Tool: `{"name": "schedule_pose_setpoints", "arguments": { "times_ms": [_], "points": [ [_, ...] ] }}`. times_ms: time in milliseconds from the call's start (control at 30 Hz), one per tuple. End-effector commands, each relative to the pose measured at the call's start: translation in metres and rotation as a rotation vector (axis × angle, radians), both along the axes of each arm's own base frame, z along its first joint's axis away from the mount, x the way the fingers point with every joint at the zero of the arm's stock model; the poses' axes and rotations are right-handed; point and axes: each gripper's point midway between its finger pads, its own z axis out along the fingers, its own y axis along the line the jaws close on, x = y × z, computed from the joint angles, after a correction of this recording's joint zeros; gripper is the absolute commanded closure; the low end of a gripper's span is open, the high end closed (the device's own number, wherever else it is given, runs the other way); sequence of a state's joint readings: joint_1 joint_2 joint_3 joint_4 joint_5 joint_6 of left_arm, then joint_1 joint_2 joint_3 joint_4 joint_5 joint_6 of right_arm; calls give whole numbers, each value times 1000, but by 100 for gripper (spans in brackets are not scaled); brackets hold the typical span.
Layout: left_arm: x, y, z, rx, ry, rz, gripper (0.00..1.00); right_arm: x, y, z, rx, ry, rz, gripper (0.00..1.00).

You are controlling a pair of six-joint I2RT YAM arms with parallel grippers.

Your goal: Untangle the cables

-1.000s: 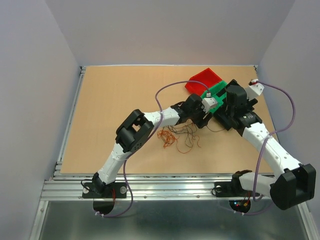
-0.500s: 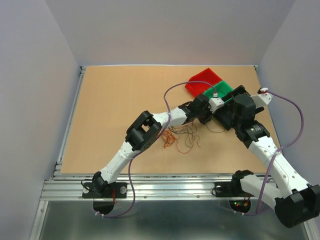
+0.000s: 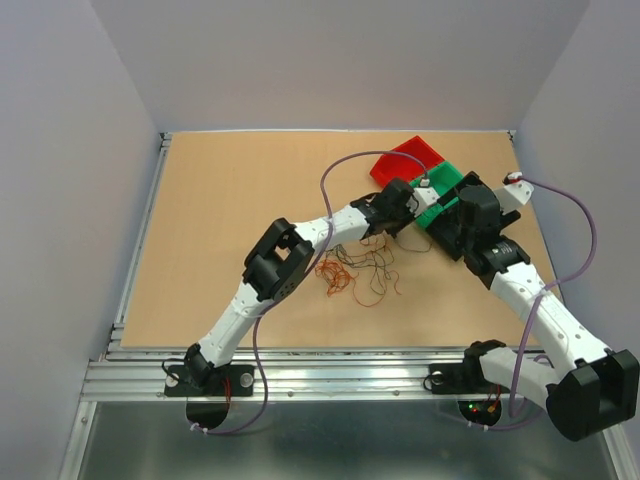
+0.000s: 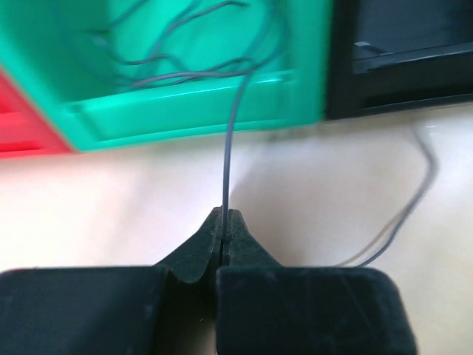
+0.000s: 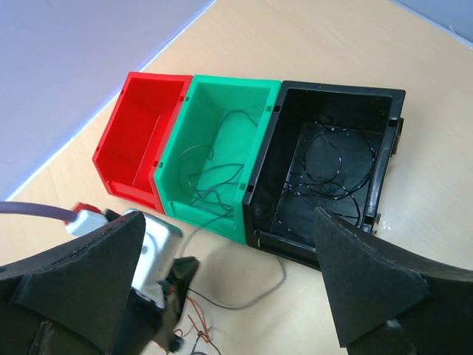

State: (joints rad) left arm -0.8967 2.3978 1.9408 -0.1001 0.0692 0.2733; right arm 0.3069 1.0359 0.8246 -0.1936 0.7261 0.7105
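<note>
The left arm's jaws are clenched tip to tip on one hair-thin dark grey wire (image 4: pixel 226 163). It rises straight ahead of the tips and bends over the front wall of the green plastic bin (image 4: pixel 185 122) just beyond them.

The main risk is that inside the bin the strand crosses other curly grey wires (image 5: pixel 211 181). A pull back towards the jaws would likely drag several of them out over the wall. The grip is a bare pinch at the very tips, so a snag could also strip the wire free, or tug the light bin across the tan table (image 3: pixel 230 220). The right arm's jaws stand spread wide with nothing between them, above and close to the same bins, so the two arms could collide here.

A red plastic bin (image 4: pixel 22 129) sits left of the clenched tips and a black plastic bin (image 4: pixel 399 81) ahead to their right. The black bin holds looped black wires (image 5: pixel 332 159). A loose grey strand (image 4: pixel 403 222) curves on the table right of the left arm's jaws.

Behind them, towards the arm bases, the tangled heap of orange-red and dark wires (image 3: pixel 355 272) lies on the table. The wires are all fine and springy, and their curls are knotted together.
</note>
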Motion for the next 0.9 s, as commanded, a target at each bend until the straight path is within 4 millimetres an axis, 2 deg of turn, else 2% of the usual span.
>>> {"name": "schedule_pose_setpoints", "arguments": {
  "times_ms": [0, 267, 433, 533, 600, 633, 700, 733, 867],
  "points": [
    [38, 19, 78, 6, -175, 55, 100, 2, -7, 17, -23, -46, -25, 0],
    [57, 25, 132, -6, -296, 57, 100, -5, 0, 20, -38, -54, 53, 0],
    [56, 21, 160, -11, -331, 22, 100, 1, 6, 7, -110, 3, 116, 1],
    [50, 16, 168, 11, -353, -16, 100, 9, 10, -6, -142, 53, 143, 1],
    [46, 20, 172, 59, -366, -33, 100, 18, 17, -9, -148, 67, 177, 2],
    [43, 21, 170, 78, -369, -39, 100, 23, 20, -18, -150, 91, 186, 2],
    [42, 22, 171, 95, -381, -26, 100, 30, 21, -20, -151, 95, 188, 2],
    [43, 20, 173, 87, -386, -21, 100, 34, 23, -26, -152, 109, 195, 2],
    [42, 8, 181, 8, -384, -19, 100, 42, 26, -30, -144, 108, 197, 2]
  ]
}}
